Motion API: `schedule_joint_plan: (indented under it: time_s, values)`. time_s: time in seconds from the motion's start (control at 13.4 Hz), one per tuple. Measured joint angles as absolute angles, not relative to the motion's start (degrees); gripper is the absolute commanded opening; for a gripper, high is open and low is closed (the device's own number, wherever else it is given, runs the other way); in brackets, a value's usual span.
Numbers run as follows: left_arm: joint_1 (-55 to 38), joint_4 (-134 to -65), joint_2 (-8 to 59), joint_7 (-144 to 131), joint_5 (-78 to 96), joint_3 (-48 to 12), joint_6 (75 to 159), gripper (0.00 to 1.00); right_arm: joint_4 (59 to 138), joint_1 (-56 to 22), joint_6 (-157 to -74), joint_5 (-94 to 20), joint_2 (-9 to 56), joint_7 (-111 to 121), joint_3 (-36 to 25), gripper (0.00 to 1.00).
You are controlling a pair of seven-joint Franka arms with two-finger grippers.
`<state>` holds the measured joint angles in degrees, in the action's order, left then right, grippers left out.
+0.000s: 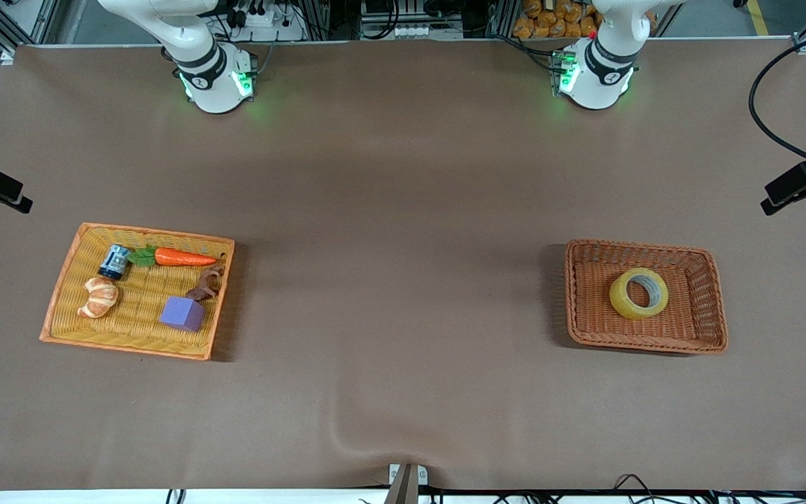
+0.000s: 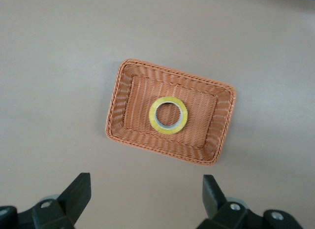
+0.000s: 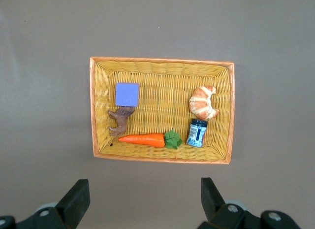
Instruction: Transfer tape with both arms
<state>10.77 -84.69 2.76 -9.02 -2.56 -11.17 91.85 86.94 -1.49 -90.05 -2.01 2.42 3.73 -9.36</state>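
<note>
The tape (image 1: pixel 639 292) is a yellowish roll with a grey-white core. It lies flat in the brown wicker basket (image 1: pixel 578 301) toward the left arm's end of the table, and also shows in the left wrist view (image 2: pixel 169 114). My left gripper (image 2: pixel 146 192) is open and empty, high above the table beside that basket (image 2: pixel 118 106). My right gripper (image 3: pixel 145 194) is open and empty, high above the table beside the yellow tray (image 3: pixel 162 69). In the front view the arms' bases and grippers show, the left arm's (image 1: pixel 595 73) and the right arm's (image 1: pixel 214 80).
The yellow wicker tray (image 1: pixel 67 280) toward the right arm's end holds a purple cube (image 1: pixel 182 313), a carrot (image 1: pixel 182 257), a croissant (image 1: pixel 99 297), a small blue jar (image 1: pixel 115 262) and a brown toy animal (image 1: pixel 208 285). My black grippers hang above both table ends.
</note>
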Motion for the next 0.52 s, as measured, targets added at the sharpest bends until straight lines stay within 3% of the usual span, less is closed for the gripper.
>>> schedule_joint_plan:
  time_s: [0.15, 0.37, 0.52]
  values:
    - [7.8, -84.7, 1.9, -9.1, -2.6, -10.2, 90.6, 1.00, 84.5, -1.5, -87.0, -2.0, 2.3, 3.7, -9.4, 1.00]
    - [-0.7, -84.7, 1.5, -9.1, -2.5, -1.9, 89.7, 1.00, 82.5, -1.5, -85.1, -2.0, 2.1, 3.7, -9.3, 1.00]
    - [-1.4, -84.8, 1.5, -8.8, -2.5, -0.6, 89.4, 1.00, 82.4, -1.5, -84.9, -2.0, 2.1, 3.7, -9.2, 1.00]
